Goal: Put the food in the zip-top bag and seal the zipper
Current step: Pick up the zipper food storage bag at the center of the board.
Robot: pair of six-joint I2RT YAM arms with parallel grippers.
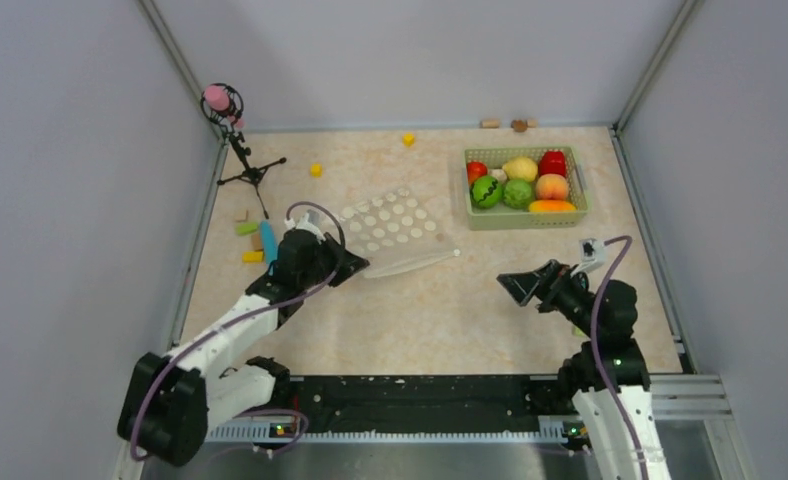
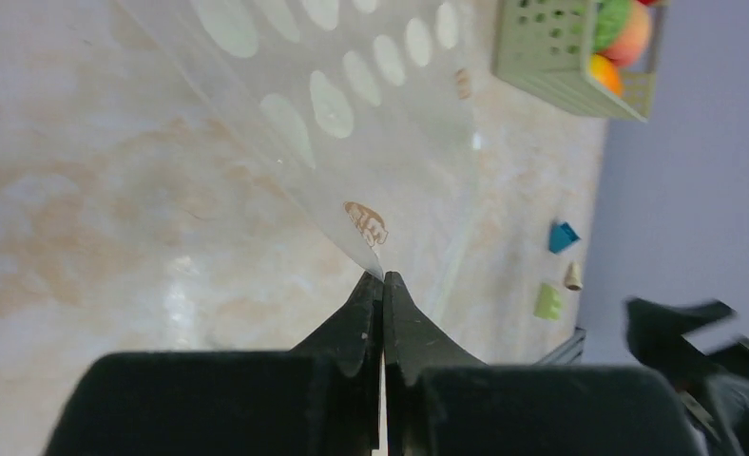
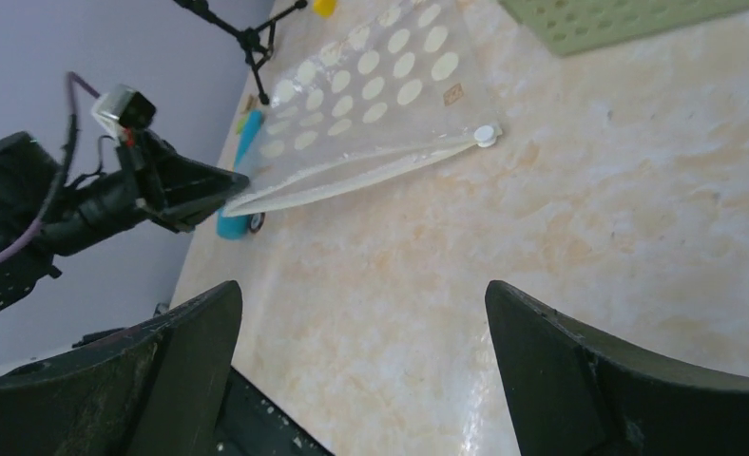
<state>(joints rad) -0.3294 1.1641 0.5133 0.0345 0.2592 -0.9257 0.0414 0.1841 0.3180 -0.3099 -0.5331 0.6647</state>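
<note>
The clear zip-top bag [image 1: 390,225] with white dots lies on the table left of centre. Its whitish zipper [image 1: 415,262] runs along the near edge, with a small white slider at its right end [image 3: 486,135]. My left gripper [image 1: 358,264] is shut on the bag's near left corner; in the left wrist view the corner [image 2: 375,258] sits pinched between the closed fingers [image 2: 366,313]. The food [image 1: 518,180], red, yellow, peach and green toys with a striped melon [image 1: 486,191], lies in the green basket [image 1: 526,217]. My right gripper [image 1: 510,287] is open and empty over bare table, right of the bag.
A small tripod with a pink-topped head [image 1: 232,130] stands at the back left. Small yellow cubes [image 1: 315,170] lie behind the bag, and coloured blocks [image 1: 250,240] left of it. Two small brown pieces [image 1: 505,124] sit by the back wall. Metal rails border the table.
</note>
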